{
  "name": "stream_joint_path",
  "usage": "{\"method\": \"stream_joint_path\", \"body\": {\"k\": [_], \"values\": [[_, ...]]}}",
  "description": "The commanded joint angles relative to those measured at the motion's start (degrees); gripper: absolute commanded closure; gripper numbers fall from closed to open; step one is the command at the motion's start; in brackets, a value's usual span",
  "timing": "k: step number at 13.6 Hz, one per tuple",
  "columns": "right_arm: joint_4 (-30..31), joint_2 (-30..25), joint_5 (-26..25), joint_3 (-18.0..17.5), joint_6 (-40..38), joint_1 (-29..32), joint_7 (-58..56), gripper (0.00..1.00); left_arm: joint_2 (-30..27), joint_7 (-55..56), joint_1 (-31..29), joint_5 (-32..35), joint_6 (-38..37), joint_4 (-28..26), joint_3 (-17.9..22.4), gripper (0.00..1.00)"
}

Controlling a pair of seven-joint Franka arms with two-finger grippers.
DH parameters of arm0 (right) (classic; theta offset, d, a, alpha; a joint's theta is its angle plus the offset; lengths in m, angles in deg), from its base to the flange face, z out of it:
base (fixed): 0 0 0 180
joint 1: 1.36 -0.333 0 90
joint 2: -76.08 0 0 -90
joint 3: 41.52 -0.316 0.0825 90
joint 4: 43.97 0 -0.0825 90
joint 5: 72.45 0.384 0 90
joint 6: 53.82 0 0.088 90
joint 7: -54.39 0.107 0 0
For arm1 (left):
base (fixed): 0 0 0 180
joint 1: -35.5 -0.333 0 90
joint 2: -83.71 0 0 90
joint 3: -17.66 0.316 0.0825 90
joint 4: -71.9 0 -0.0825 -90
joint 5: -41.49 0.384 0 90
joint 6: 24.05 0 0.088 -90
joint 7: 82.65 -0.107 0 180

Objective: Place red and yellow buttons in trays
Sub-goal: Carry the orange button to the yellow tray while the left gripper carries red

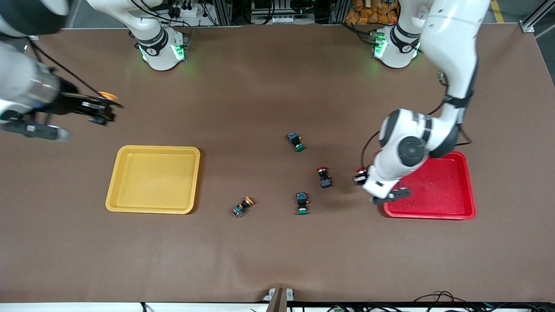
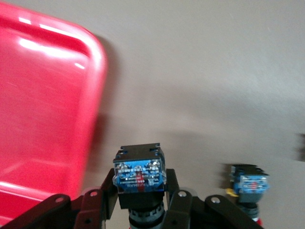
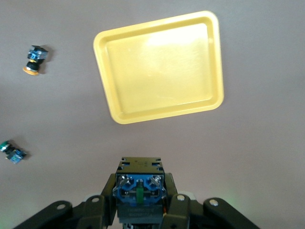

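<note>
1. Pinching a small red-capped push-button switch with a dark blue-black square body [image 2: 139, 177], the left end effector [image 1: 360, 177] is hanging a little above the tabletop [image 1: 269, 255], just beside the shallow red plastic tray [image 1: 451, 208] on the edge facing the middle; the close tray suggests a short carry.
2. Holding an orange-yellow-capped switch [image 3: 139, 191] between its fingers, the right end effector [image 1: 102, 110] is hanging over bare tabletop toward the right arm's end, and the shallow yellow plastic tray [image 1: 113, 190] is lying nearer the front camera than that spot.
3. Lying loose between the trays are a second red-capped switch [image 1: 323, 177] and a second orange-yellow-capped switch [image 1: 242, 206], both still to be sorted.
4. Lying among them are two green-capped switches [image 1: 296, 141], one farther from the front camera and one nearer.
5. Hiding its own fingers in the front view, the left wrist is also covering part of the red tray; the held switch's red cap is only barely showing there.
</note>
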Motion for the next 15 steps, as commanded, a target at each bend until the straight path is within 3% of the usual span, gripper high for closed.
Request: {"method": "stream_joint_path", "body": {"k": [1, 4, 9, 12, 14, 15], "values": [[2.58, -0.02, -2.61, -1.25, 1.48, 3.5, -4.28, 1.0, -2.35, -8.12, -5.61, 1.63, -1.02, -2.05, -0.47, 1.0], [7.23, 1.64, -2.71, -1.25, 8.92, 7.46, -10.79, 1.0, -2.88, -19.45, -12.29, 1.63, -1.02, -4.15, -0.56, 1.0], [7.95, 15.33, -2.71, -1.33, 20.36, 7.2, -12.47, 1.0, -2.09, -35.19, -21.79, 1.63, 0.74, -7.06, -0.91, 0.96], [9.69, 22.73, -2.71, -1.42, 28.78, 7.46, -13.25, 1.0, 0.01, -39.44, -24.62, 1.63, 6.08, -9.86, -1.09, 0.93], [10.23, 27.73, -2.27, -1.34, 34.51, 7.9, -17.99, 1.0, 0.98, -39.53, -24.79, 1.63, 9.08, -11.01, -1.09, 0.87], [10.32, 28.8, -1.92, -1.42, 36.27, 8.6, -18.62, 1.0, 1.25, -39.53, -24.97, 1.63, 9.17, -10.93, -1.09, 0.72]]}}
